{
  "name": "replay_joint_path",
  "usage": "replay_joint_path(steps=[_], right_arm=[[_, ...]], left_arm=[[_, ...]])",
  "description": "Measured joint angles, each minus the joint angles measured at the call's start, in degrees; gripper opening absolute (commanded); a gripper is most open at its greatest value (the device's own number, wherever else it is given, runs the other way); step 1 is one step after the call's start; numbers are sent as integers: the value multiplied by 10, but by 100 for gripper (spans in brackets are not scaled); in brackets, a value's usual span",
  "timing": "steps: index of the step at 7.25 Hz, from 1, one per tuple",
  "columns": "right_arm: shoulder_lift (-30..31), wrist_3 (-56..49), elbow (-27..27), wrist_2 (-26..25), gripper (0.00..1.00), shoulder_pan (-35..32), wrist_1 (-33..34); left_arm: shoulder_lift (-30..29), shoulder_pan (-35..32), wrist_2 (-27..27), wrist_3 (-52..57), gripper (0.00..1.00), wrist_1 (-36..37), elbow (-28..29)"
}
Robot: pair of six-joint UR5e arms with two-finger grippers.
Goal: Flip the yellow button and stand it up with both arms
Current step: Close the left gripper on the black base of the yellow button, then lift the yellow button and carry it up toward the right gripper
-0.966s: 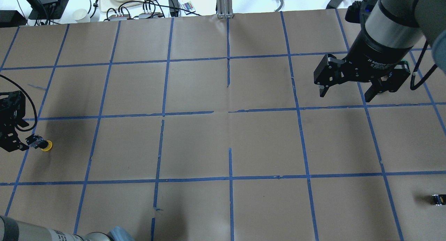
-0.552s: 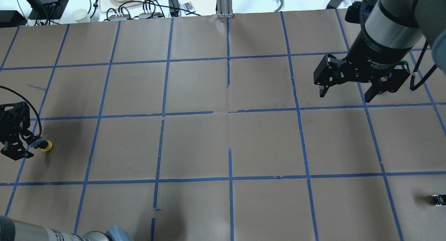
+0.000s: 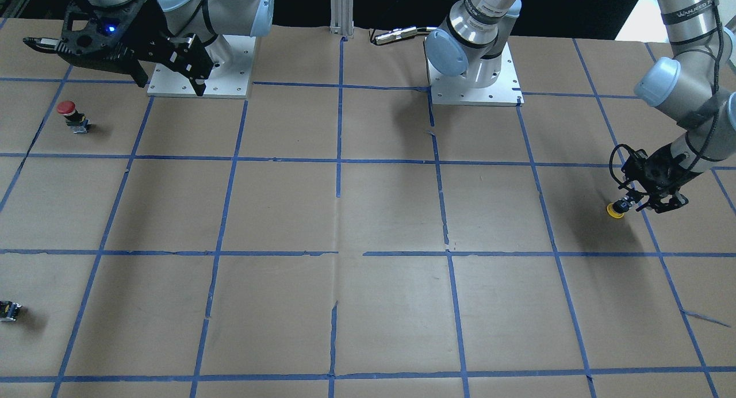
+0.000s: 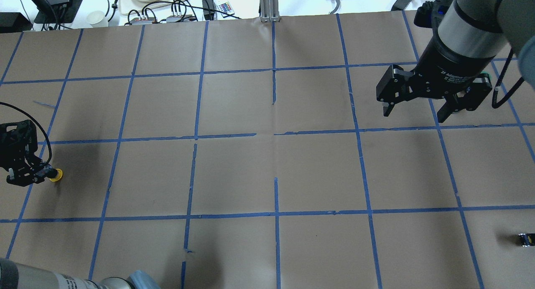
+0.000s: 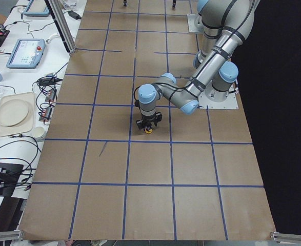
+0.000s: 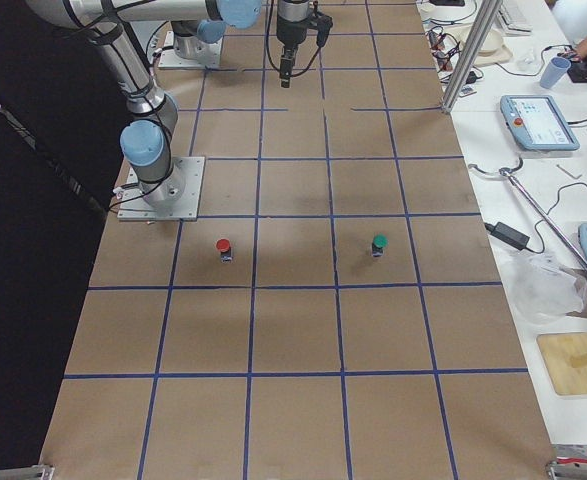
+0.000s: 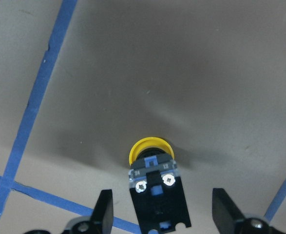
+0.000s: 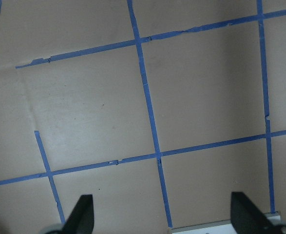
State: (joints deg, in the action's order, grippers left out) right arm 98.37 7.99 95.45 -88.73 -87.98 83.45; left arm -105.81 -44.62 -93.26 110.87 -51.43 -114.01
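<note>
The yellow button (image 7: 150,148) stands upside down on the brown paper, cap pointing away from my left gripper (image 7: 164,204). The gripper's open fingers (image 7: 104,209) stand either side of the button's black body, with a gap on each side. This pair sits at the far left of the overhead view, button (image 4: 54,175) and gripper (image 4: 35,174), and at the right of the front view, button (image 3: 615,210) and gripper (image 3: 629,205). My right gripper (image 4: 416,113) hangs open and empty high over the far right, also seen in the front view (image 3: 169,84).
A red-capped button (image 3: 68,107) stands near the right arm's base. A green-capped button (image 6: 379,243) stands beside it in the right side view. The red-capped button's dark body shows at the overhead view's right edge. Cables and dishes lie beyond the far edge.
My left gripper has moved down and begun to close, so its fingers now stand either side of the button's body. The button and the right arm have not moved.
</note>
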Motion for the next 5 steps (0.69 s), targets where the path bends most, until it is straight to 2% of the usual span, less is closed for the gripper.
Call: replay_joint_path(steps=[1, 2, 3, 5], right_arm=[[0, -1, 0, 0, 100, 0, 0], [0, -1, 0, 1, 100, 0, -1], [0, -1, 0, 1, 100, 0, -1], [0, 0, 0, 2, 100, 0, -2]], left_arm=[[1, 0, 11, -1, 22, -2, 2], [3, 1, 23, -2, 6, -3, 4], [6, 2, 37, -2, 3, -5, 5], [27, 2, 73, -6, 2, -27, 8]])
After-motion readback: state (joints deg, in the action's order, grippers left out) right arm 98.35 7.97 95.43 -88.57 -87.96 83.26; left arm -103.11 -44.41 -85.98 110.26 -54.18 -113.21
